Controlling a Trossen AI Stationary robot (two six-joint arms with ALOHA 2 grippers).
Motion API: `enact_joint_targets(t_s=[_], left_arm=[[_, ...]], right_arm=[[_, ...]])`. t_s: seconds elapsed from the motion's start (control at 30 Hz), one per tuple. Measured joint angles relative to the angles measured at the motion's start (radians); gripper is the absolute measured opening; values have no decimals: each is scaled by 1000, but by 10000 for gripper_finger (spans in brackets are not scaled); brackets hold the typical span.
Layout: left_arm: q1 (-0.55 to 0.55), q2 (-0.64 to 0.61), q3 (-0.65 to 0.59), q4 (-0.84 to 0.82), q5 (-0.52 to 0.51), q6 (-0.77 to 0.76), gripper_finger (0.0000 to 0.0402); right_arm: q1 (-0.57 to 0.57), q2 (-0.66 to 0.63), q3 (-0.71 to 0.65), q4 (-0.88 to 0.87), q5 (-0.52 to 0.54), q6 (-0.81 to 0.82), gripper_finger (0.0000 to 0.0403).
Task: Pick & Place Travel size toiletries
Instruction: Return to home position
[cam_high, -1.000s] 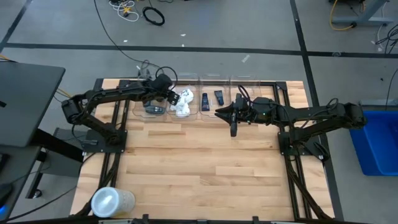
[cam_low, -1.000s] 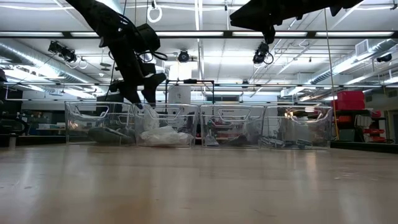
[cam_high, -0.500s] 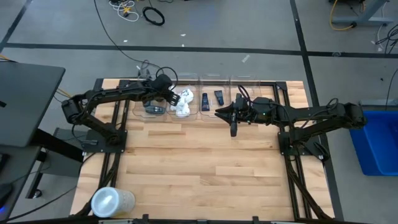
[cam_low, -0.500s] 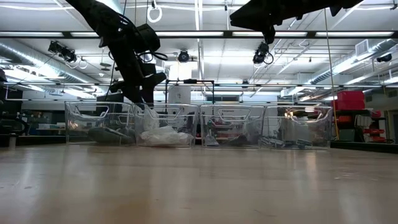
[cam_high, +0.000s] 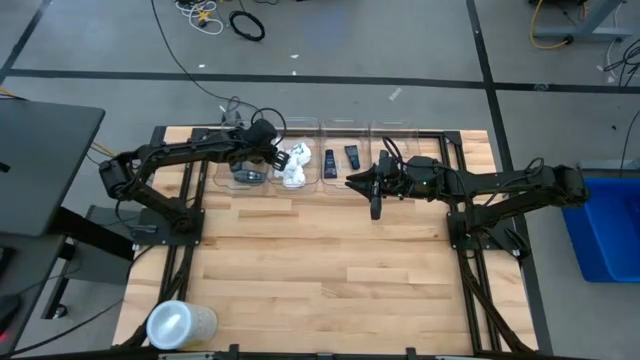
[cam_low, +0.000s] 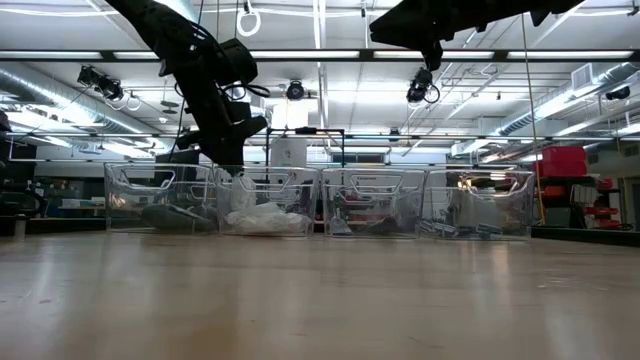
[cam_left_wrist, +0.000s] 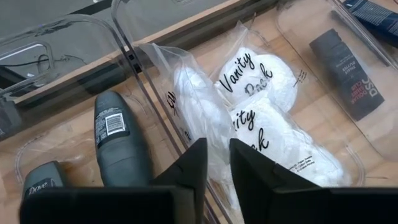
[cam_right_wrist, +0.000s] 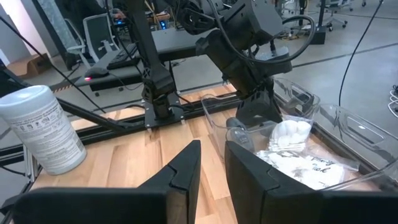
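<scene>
- Wooden table fills the centre of the high view. A row of clear bins runs along its upper edge, in the upper middle of the frame.
- My left gripper hangs over this row in the upper left-centre of the high view, at the wall between the leftmost bin and the second bin from the left. In the low view it sits left of centre, just above the bin rims.
- Left gripper state: fingers drawn to a narrow gap, with nothing between them.
- White crinkly packets, printed "Vanity Pack", lie piled in the second bin from the left, just below my left fingertips. In the high view the pile shows just right of the gripper.
- Dark grey oval cases lie in the leftmost bin, on the other side of the shared wall.
- Small black tubes lie in the third bin from the left, right of the packets in the high view.
- My right gripper is held just below the row of bins, right of centre in the high view, raised well clear of the table and pointing toward the left arm.
- Right gripper state: fingers at a narrow gap, holding nothing.
- Opaque white round container stands in the lower left corner of the high view, well apart from the bins.
</scene>
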Motion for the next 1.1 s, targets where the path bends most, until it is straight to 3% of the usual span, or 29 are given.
enact_joint_targets(t_s=[0.37, 1.1], left_arm=[[0, 0, 0, 8, 10, 37, 8], [-15, -2, -1, 247, 194, 59, 16]], right_arm=[[1, 0, 0, 0, -7, 0, 80], [1, 0, 0, -1, -7, 0, 80]])
